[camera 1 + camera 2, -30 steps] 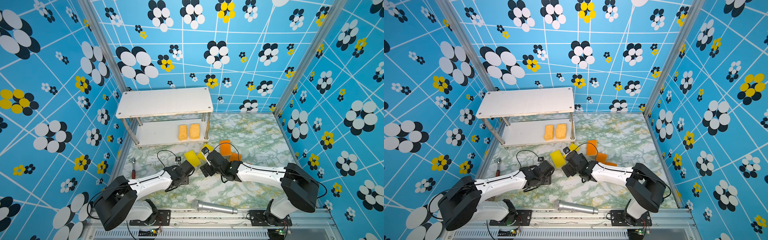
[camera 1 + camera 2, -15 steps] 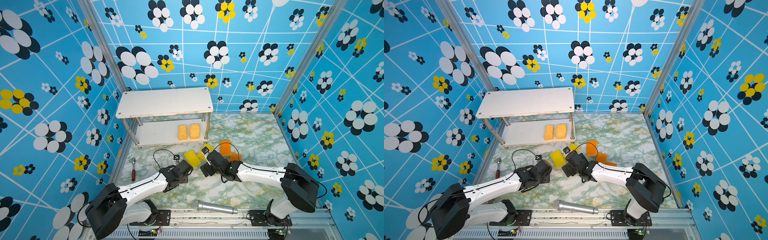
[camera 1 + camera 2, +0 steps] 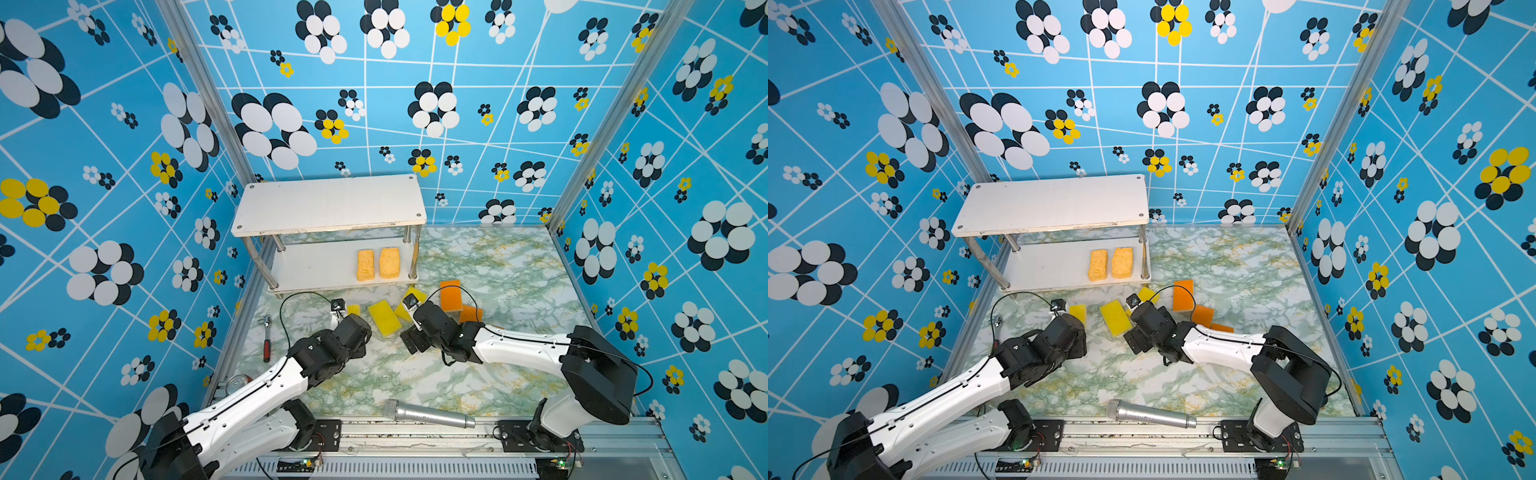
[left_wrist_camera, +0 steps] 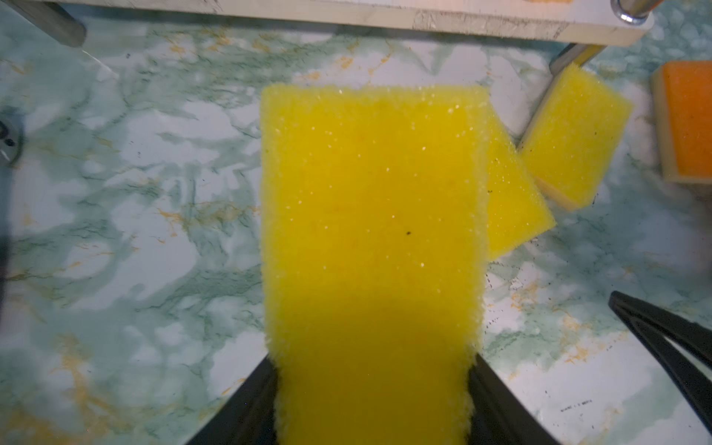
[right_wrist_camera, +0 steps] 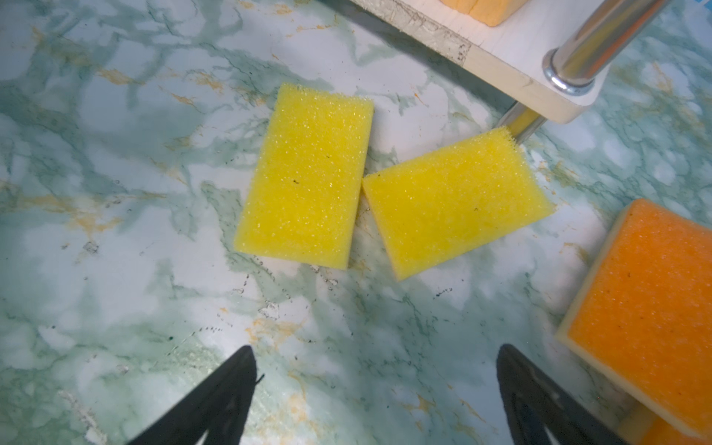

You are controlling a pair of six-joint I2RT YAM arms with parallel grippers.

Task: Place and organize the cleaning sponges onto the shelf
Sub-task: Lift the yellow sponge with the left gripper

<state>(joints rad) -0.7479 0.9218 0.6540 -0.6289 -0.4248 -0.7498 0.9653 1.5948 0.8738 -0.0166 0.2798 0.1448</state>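
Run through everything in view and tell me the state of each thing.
left gripper: shut on the held yellow sponge
right gripper: open, empty
loose yellow sponges: two, flat on the table
orange sponges: on the table, unshelved
shelf: upright, nothing on top
tan sponges: two, side by side on the lower board
microphone: lying on its side

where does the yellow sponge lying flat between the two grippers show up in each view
Top view: yellow sponge just below centre.
Top view: same, just below centre.
Left wrist: yellow sponge half hidden behind the gripped sponge.
Right wrist: whole, near the middle.
Landmark: the shelf leg nearest it, in all four.
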